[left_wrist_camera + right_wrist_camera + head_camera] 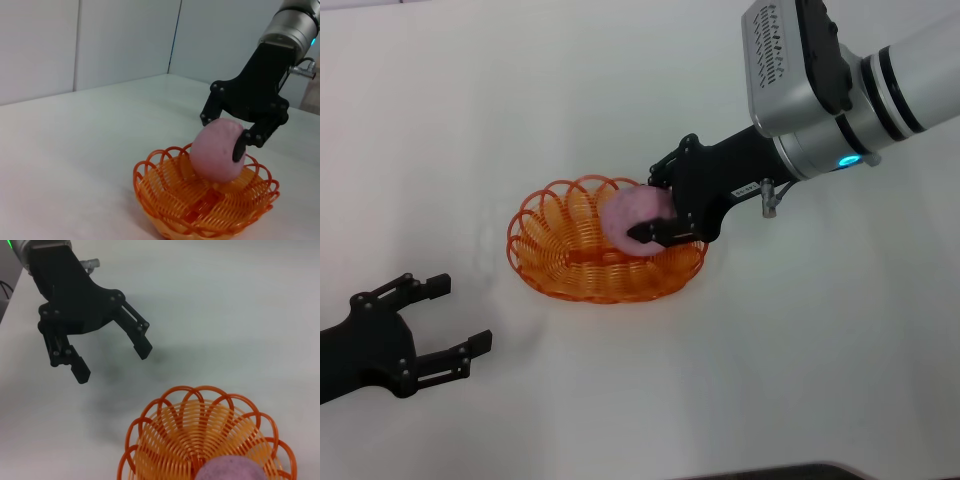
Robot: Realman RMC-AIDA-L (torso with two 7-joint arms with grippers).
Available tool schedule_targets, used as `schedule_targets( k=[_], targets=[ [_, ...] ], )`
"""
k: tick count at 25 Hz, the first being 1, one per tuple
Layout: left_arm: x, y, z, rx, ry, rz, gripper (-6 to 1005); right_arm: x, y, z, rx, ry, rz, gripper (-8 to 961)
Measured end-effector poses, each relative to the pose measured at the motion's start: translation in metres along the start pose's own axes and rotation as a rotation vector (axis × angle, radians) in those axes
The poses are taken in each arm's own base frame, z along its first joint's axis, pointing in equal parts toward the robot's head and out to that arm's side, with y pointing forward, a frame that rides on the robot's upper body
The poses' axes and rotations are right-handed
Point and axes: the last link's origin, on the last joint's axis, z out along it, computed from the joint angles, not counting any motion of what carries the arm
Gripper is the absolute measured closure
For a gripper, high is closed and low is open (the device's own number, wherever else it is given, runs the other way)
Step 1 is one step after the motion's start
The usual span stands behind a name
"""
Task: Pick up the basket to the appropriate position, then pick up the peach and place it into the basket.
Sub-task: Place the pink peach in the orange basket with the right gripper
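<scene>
The orange wire basket (555, 262) stands on the white table near the middle. My right gripper (645, 207) is opening around the dusty pink peach (628, 215) over the basket's right half, low inside the rim. In the left wrist view the peach (216, 152) sits between the black fingers (240, 147) just above the floor of the basket (170, 200); I cannot tell whether it touches. My left gripper (465, 313) is open and empty at the lower left, apart from the basket. The right wrist view shows the left gripper (114, 365), the basket (200, 422) and the peach (232, 469).
The white table (800, 340) surrounds the basket. A pale wall (100, 40) stands behind the table in the left wrist view. No other objects show.
</scene>
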Motion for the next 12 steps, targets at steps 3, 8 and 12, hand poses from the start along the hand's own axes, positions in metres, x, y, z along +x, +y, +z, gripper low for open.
schedule_targets(
  k=[3,8,12],
  targets=[
    [-0.0003,0.0002,-0.0001,0.0,0.0,-0.001,114,0.0011,0.0002,0.0004,-0.001,0.001,0.005,602],
    [-0.0004,0.0003,-0.0002,0.0,0.0,-0.001,113,0.0014,0.0001,0.0005,0.0,-0.003,0.006,492],
    [-0.0003,0.0002,-0.0002,0.0,0.0,-0.008,113,-0.0002,0.0,-0.0002,0.001,-0.02,0.007,300]
  ],
)
